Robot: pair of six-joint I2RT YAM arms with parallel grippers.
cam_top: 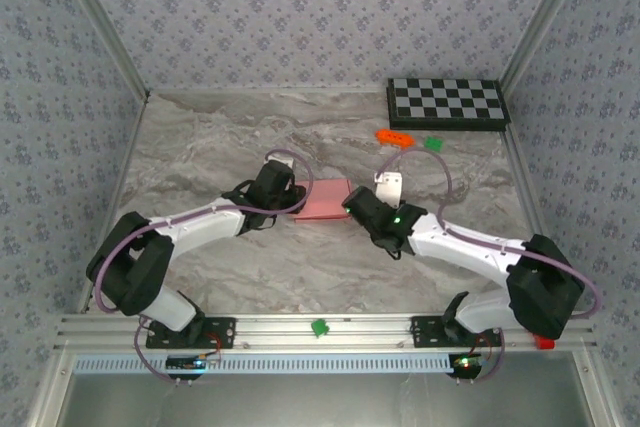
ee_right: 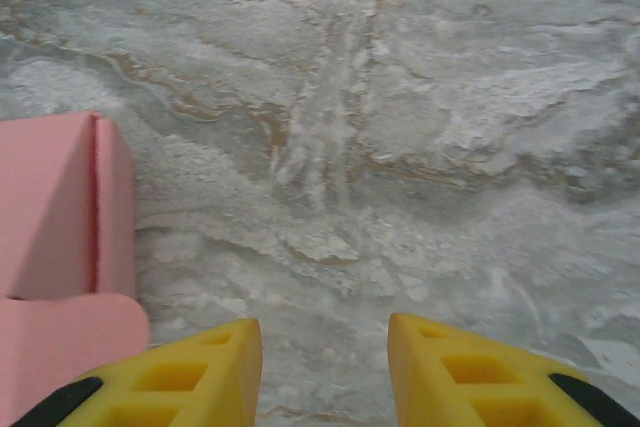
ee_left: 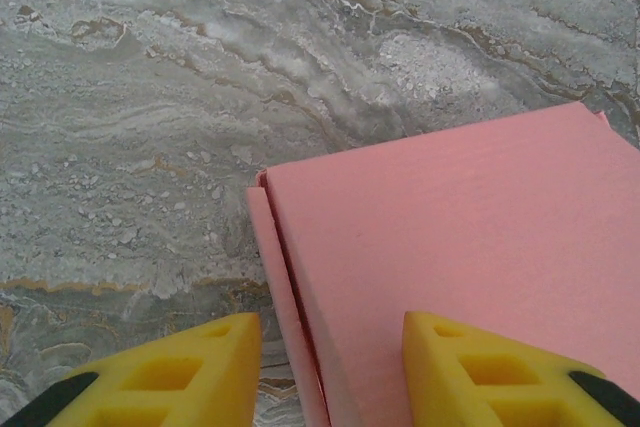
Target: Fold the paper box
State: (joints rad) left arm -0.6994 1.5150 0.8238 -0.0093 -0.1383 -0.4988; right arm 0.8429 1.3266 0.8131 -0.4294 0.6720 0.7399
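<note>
- box [cam_top: 322, 199]: pink, flat and closed, lying mid-table between the two grippers.
- left gripper [cam_top: 292, 199]: at the box's left end. In the wrist view its fingers [ee_left: 170, 377] stand partly apart, with the box's side edge in the gap and one finger over the top face. No clamping is seen.
- right gripper [cam_top: 351, 205]: at the box's right end. Its fingers [ee_right: 480, 377] stand partly apart over bare table [ee_right: 400, 197], with nothing between them and the box just to their left.
- checkerboard [cam_top: 448, 102], orange piece [cam_top: 395, 135] and green block [cam_top: 434, 143]: far right, well apart from the box.
</note>
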